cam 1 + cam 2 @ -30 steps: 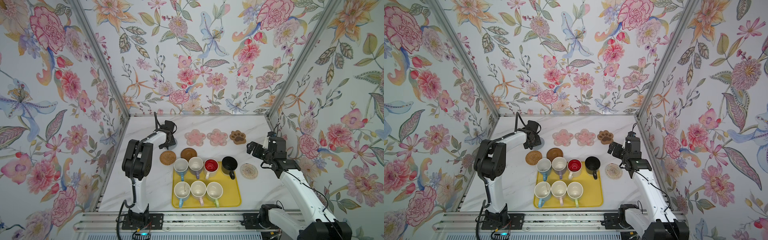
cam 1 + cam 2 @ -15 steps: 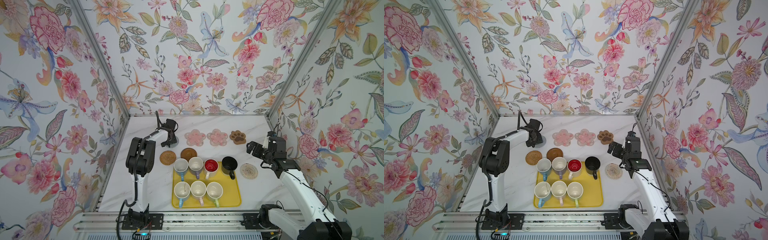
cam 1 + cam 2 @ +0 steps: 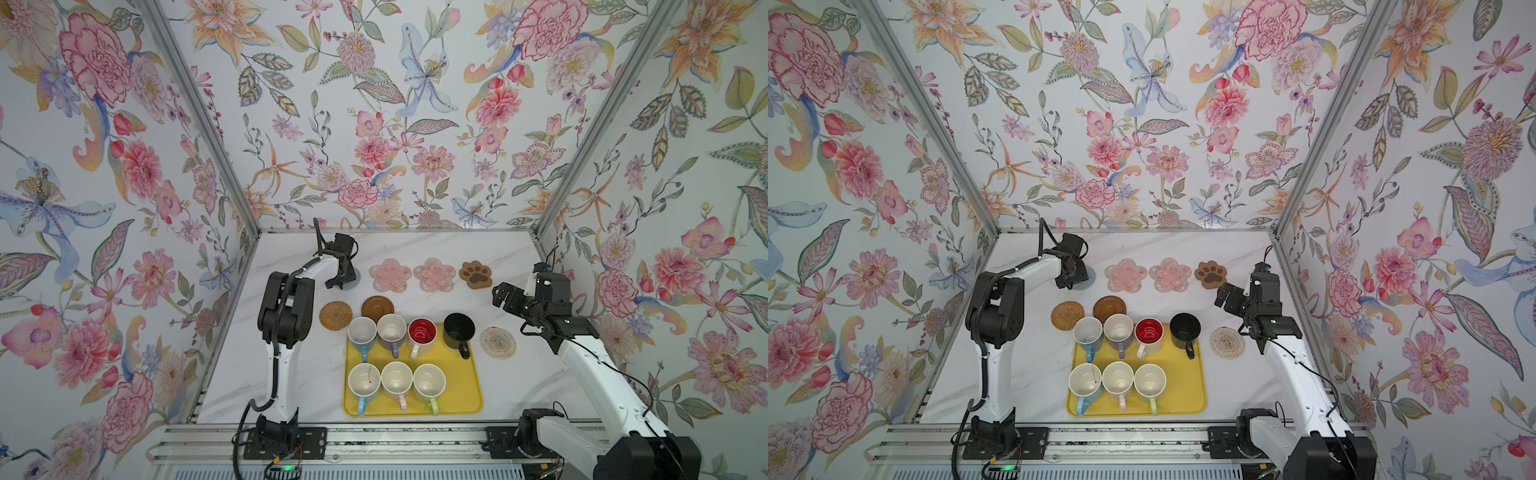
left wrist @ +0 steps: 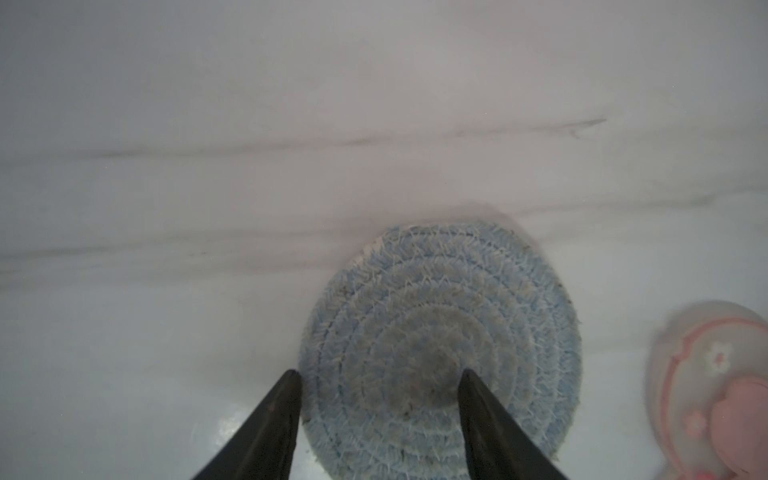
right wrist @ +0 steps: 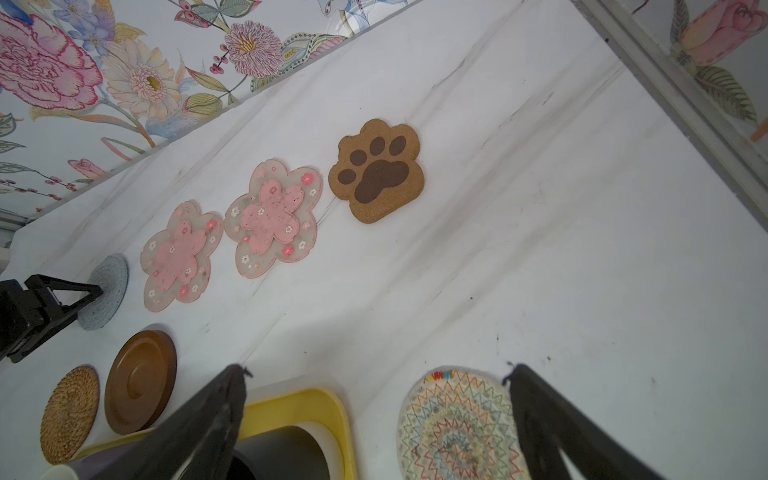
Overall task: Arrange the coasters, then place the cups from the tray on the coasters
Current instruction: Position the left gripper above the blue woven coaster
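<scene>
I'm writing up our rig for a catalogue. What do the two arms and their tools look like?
The left arm and right arm have white links, bulky black joints and black bases on a silver rail. Black cables trail along them. The left tool and right tool each end in two black, tapering, pointed fingers.
</scene>
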You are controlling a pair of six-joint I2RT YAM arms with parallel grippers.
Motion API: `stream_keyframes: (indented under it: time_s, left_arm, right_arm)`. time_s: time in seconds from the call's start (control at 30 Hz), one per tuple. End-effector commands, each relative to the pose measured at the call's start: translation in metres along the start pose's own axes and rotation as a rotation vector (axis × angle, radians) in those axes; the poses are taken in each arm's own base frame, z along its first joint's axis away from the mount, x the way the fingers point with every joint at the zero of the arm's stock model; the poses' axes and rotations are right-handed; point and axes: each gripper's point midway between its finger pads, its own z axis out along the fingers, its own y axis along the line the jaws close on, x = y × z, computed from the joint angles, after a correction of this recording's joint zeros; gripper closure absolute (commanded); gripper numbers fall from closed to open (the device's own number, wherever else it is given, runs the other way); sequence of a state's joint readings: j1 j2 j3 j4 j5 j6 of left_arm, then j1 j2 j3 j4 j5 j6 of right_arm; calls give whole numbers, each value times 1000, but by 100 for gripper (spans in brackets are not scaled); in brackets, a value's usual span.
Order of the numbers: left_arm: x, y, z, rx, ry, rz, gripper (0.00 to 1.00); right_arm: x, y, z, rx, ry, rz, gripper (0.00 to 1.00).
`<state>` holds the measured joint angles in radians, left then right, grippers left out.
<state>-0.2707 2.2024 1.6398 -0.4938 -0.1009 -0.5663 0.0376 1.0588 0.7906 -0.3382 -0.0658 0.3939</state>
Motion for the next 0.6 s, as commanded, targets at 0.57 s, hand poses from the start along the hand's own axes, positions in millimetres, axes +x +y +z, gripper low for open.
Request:
stream_keyframes:
  time_s: [0.57]
  left_arm:
    - [28,-27,-1,75,68,41,39]
  right_arm:
    - [-2,2,8,-12,8,17,1]
